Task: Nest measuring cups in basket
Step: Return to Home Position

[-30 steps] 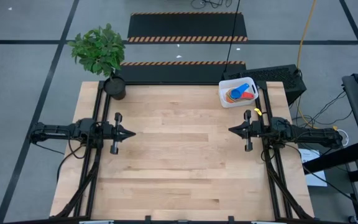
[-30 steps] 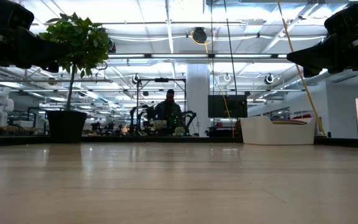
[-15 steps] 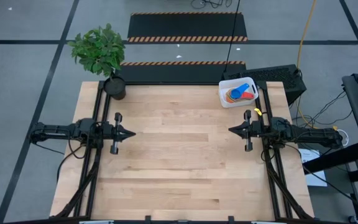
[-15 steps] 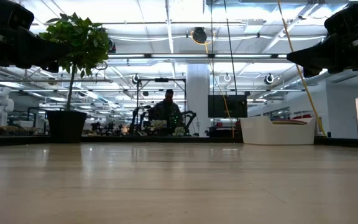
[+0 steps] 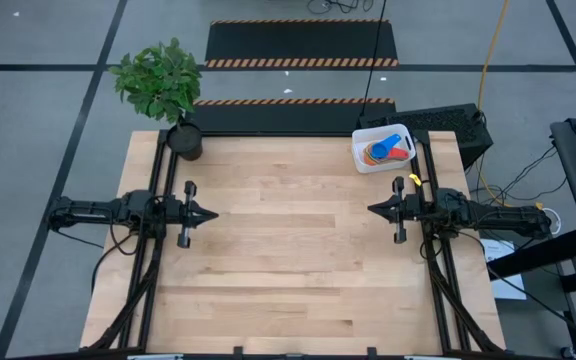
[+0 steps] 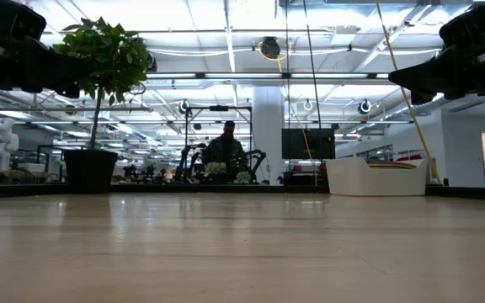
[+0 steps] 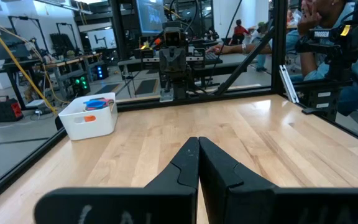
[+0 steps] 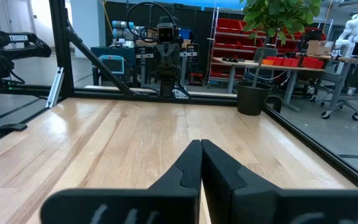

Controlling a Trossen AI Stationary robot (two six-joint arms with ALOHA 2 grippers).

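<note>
In the high view, the small white rectangular plastic basket [image 5: 359, 157] sat in the far right corner of the pale wooden surface [image 5: 288, 270]. The coloured plastic measuring cups [image 5: 385, 148] lay stacked inside it, a blue one uppermost with red and orange showing beneath. That corner placement looked deliberate, keeping the finished load clear of the working middle. The dark round plant pot [image 5: 185, 140] held the far left corner. The left pincer [image 5: 211, 213] hung above the left edge and the right pincer [image 5: 371, 209] above the right edge. They pointed at each other, well apart, in a mirrored resting pose that suited a job judged complete.

In the low view, the basket [image 6: 375, 178] stood at the far edge on the right and the plant pot [image 6: 90, 171] on the left. Both arms were held high off the boards, and a person [image 6: 228, 145] showed in the room beyond.

The left wrist view showed the left pincer [image 7: 198, 142] with its fingers pressed together and gripping nothing. The basket [image 7: 73, 121] lay well ahead by the edge, with the measuring cups [image 7: 95, 103] resting inside.

The right wrist view showed the right pincer [image 8: 201, 144] likewise closed and empty, with the plant pot [image 8: 253, 98] in the corner beyond.
</note>
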